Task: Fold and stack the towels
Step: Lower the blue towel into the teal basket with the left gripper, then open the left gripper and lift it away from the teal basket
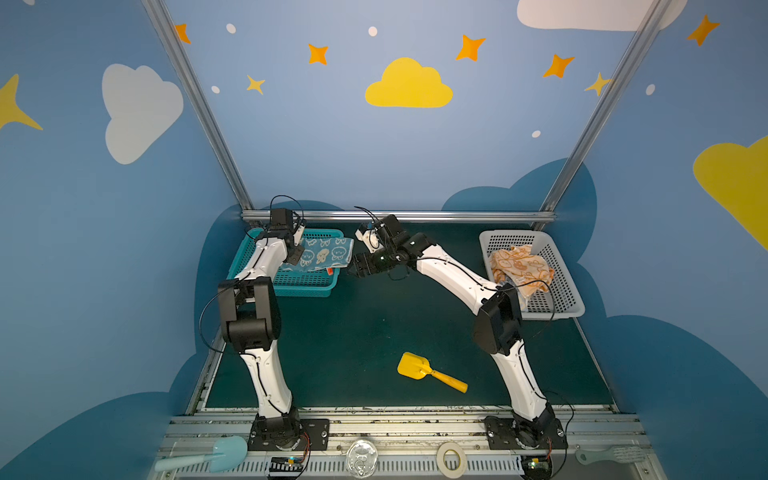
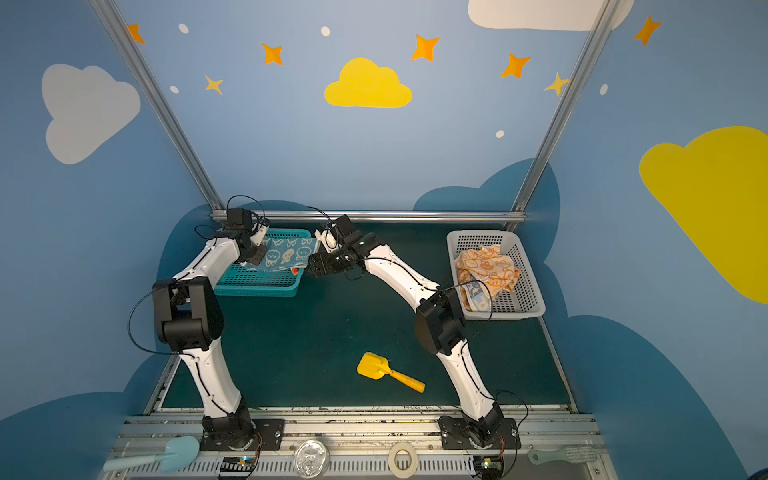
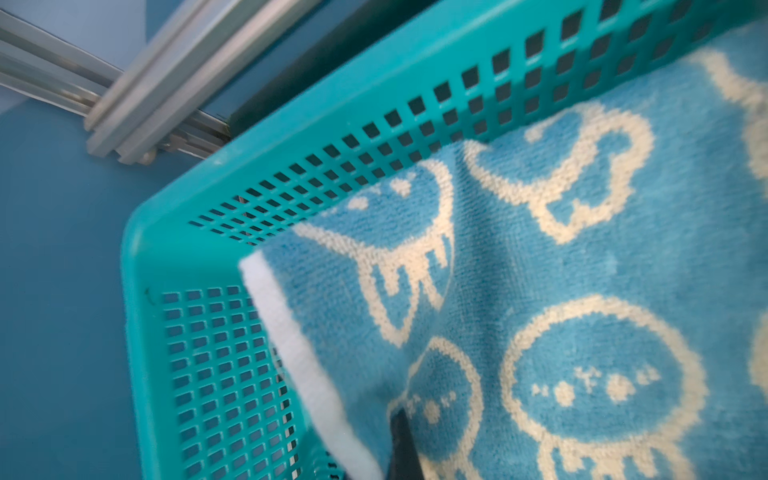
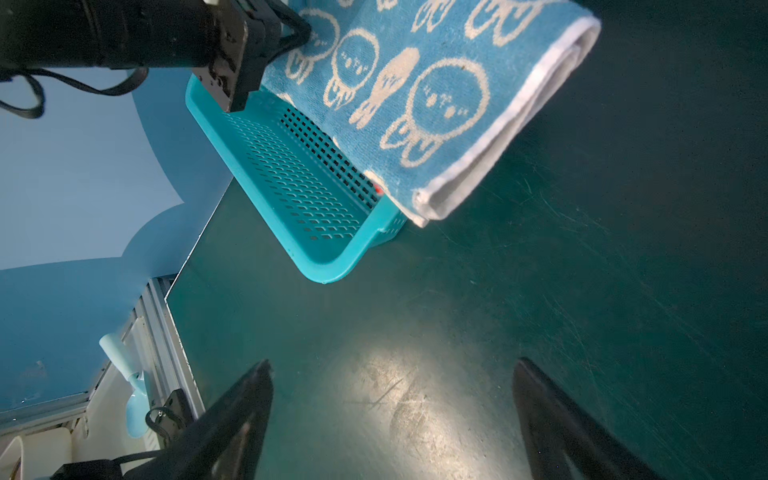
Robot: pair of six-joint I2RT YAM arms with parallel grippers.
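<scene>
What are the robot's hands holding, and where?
The left hand pinches the folded blue towel near its hemmed end over the teal basket; the right hand is open, empty.

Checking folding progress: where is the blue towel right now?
In both top views the folded blue towel is at the far left, over the teal basket, its right end overhanging the rim; the left gripper is shut on its left edge.

There's the sky-blue towel (image 1: 326, 254), cream rabbit faces, white hem, over the teal basket (image 1: 305, 286) at the far-left corner. An orange-and-cream towel (image 1: 519, 264) in the white basket (image 1: 505, 239), far right. And a yellow scoop (image 1: 415, 366), orange handle, on the dark green table (image 1: 374, 332).
</scene>
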